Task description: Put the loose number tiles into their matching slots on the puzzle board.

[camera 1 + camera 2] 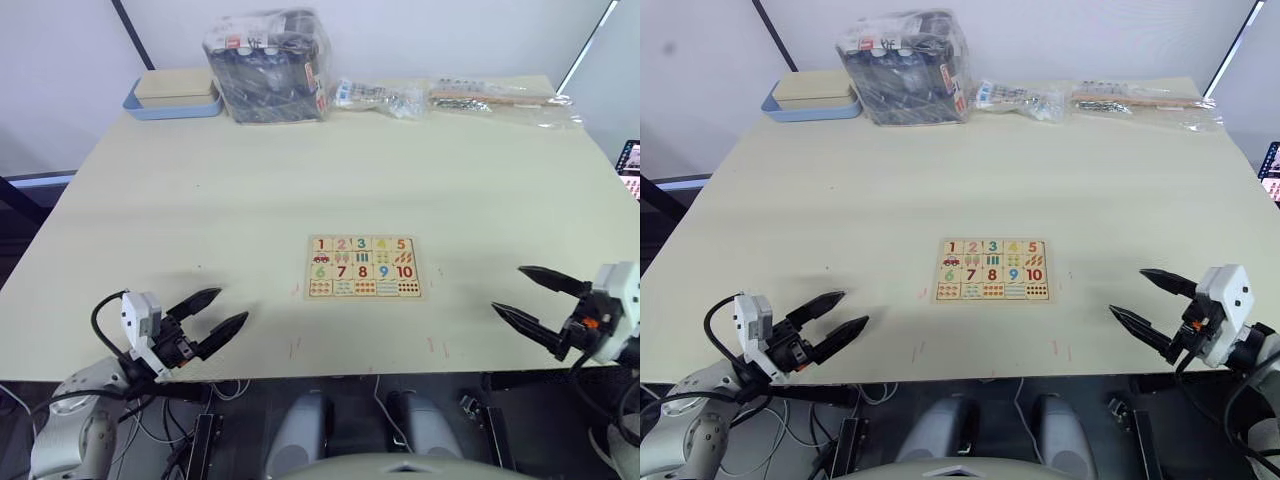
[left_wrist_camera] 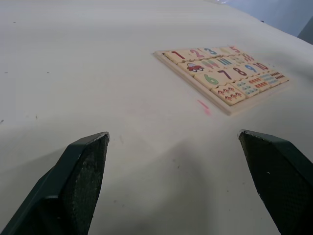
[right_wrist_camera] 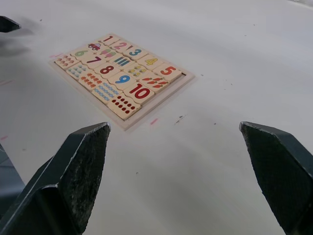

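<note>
puzzle board (image 1: 363,267) mid pale table (image 1: 200,200), left pincer (image 1: 212,318) and right pincer (image 1: 525,296) both spread, empty.

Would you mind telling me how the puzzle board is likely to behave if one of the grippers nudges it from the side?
The puzzle board lies flat and thin on the smooth table, so it would probably slide rather than tip. It looks like stiff wood, unlikely to flex. The number tiles sit inside its rim and should ride along.

A lab-like test room: bare worktable (image 1: 200,200), plain white walls (image 1: 400,30), bagged supplies (image 1: 268,68).
</note>
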Motion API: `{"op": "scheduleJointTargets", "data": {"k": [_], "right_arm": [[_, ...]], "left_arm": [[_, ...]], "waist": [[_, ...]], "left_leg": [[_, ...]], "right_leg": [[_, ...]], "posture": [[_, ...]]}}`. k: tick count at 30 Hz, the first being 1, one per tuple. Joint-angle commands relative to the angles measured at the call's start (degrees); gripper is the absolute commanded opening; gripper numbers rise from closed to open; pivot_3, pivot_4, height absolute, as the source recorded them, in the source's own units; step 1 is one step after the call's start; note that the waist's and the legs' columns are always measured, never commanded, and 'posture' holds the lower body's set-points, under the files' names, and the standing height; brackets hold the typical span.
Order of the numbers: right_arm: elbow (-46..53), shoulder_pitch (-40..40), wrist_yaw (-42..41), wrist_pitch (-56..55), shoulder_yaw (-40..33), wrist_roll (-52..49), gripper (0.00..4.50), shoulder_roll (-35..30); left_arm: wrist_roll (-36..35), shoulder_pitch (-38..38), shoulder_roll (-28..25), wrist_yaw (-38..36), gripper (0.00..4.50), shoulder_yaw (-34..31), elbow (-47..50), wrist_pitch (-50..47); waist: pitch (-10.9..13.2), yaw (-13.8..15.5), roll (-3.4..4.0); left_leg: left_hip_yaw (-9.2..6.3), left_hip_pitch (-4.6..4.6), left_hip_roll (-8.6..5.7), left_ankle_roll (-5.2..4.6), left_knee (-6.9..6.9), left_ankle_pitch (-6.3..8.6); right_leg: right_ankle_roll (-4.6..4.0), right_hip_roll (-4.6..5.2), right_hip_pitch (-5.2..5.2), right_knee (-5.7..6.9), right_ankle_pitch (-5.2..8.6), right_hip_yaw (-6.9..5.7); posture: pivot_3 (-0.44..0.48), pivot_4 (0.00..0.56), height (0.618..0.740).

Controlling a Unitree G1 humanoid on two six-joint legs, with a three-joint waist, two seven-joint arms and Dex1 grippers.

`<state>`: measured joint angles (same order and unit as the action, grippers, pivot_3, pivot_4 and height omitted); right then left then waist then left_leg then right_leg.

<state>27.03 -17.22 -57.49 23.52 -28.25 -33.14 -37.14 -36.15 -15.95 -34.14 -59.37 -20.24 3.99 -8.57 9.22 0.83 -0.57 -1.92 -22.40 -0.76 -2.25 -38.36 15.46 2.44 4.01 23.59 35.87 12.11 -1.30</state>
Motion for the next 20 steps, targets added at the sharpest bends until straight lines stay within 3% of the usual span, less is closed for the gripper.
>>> {"op": "scheduleJointTargets", "data": {"k": [1, 20], "right_arm": [[1.1, -0.4, 0.2, -1.5, -2.4, -1.5, 4.44, -1.1], [2.5, -0.9, 2.5, -0.4, -0.7, -3.2, 4.44, -2.1]], "left_arm": [[0.0, -0.1, -0.6, 0.7, 4.50, -1.3, 2.6, -0.1], [0.3, -0.5, -0.5, 2.1, 4.50, -1.0, 5.0, -1.4]], "waist": [[0.0, 0.0, 0.00], [0.0, 0.0, -0.03]], "left_leg": [[0.00, 0.00, 0.00, 0.00, 0.00, 0.00], [0.00, -0.01, 0.00, 0.00, 0.00, 0.00]], "right_leg": [[0.00, 0.01, 0.00, 0.00, 0.00, 0.00], [-0.06, 0.01, 0.00, 0.00, -0.04, 0.01]], "posture": [[0.000, 0.150, 0.740], [0.000, 0.150, 0.740]]}}
